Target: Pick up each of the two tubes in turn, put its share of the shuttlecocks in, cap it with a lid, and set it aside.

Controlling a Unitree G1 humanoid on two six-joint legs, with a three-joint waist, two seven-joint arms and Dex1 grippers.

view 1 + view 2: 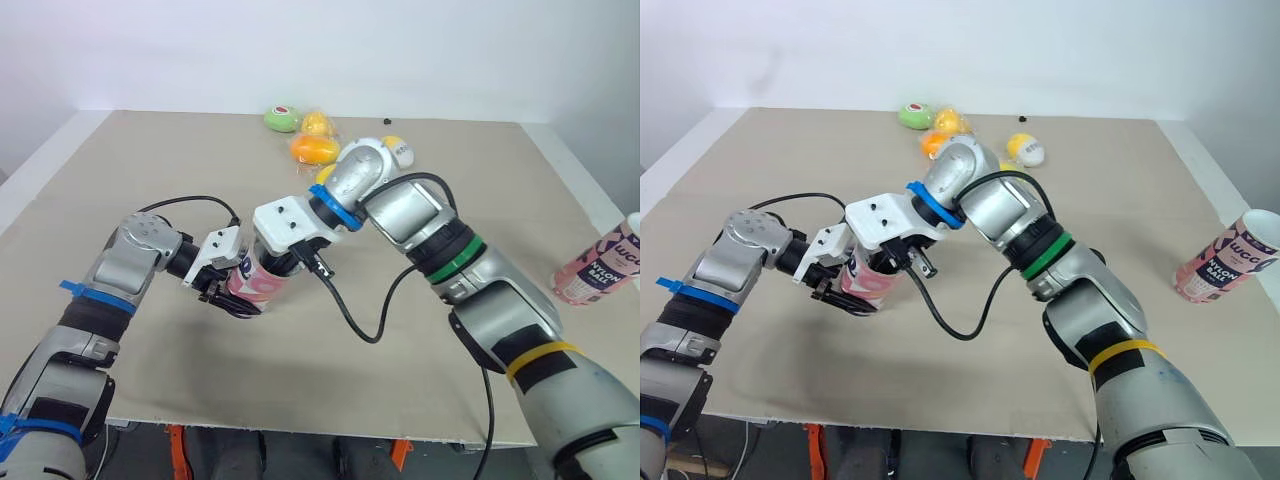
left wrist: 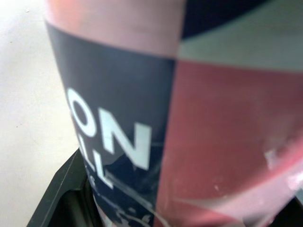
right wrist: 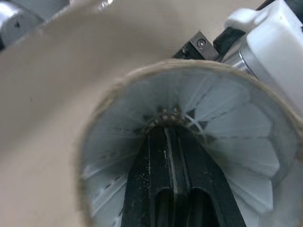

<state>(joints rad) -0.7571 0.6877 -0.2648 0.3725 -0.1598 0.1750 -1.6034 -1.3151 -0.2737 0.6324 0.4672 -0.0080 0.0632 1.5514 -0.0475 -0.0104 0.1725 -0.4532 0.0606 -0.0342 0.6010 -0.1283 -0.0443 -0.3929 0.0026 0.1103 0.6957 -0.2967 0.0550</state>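
A pink and navy tube (image 1: 262, 283) lies tilted just above the table left of centre, with my left gripper (image 1: 228, 292) shut around its lower body. The left wrist view shows the tube's printed wall (image 2: 189, 118) pressed against a black finger (image 2: 61, 189). My right gripper (image 3: 171, 135) is shut and pushed into the tube's open mouth (image 3: 102, 109). Its tips sit deep inside the feather skirt of a white shuttlecock (image 3: 236, 127) that is in the tube. A second pink tube (image 1: 1228, 258) stands upright and capped at the table's right edge.
Small green (image 1: 283, 118), yellow (image 1: 318, 123) and orange (image 1: 315, 149) objects lie clustered at the back centre of the table (image 1: 150, 180). A white and yellow one (image 1: 1025, 150) lies beside them. A black cable (image 1: 360, 320) loops under my right forearm.
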